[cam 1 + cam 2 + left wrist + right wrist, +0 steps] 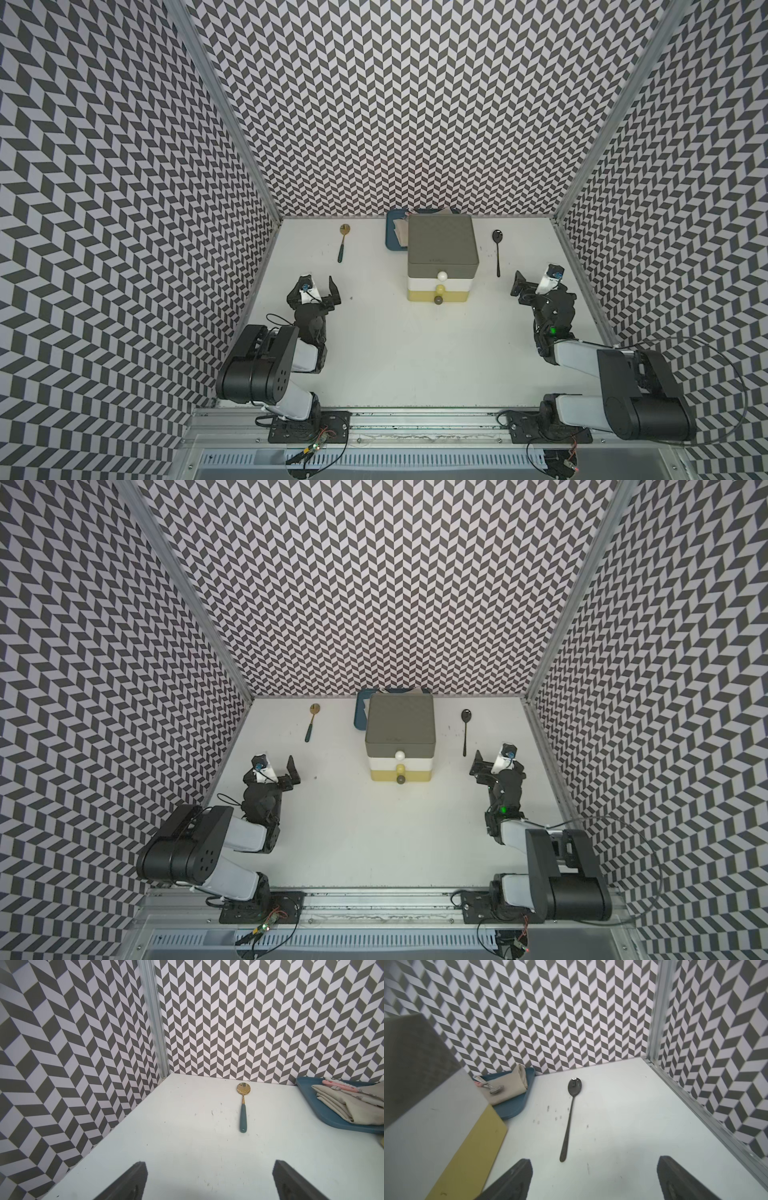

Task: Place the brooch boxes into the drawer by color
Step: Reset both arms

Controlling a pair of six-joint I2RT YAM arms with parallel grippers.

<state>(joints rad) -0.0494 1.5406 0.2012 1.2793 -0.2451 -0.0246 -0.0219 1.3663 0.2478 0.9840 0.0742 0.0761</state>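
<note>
Left gripper [209, 1165] and right gripper [595, 1161] both gape wide, holding nothing, flanking the 3-tier drawer [441, 245]; gold spoon [344, 241] far left, black spoon [497, 249] far right

The drawer [441, 243] top is recorded as matt; the gold spoon [243, 1110] bowl as mirror-polished metal; the napkin [340, 1101] as woven cloth.

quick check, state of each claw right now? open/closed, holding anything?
Left claw: open, holding nothing.
Right claw: open, holding nothing.
</note>
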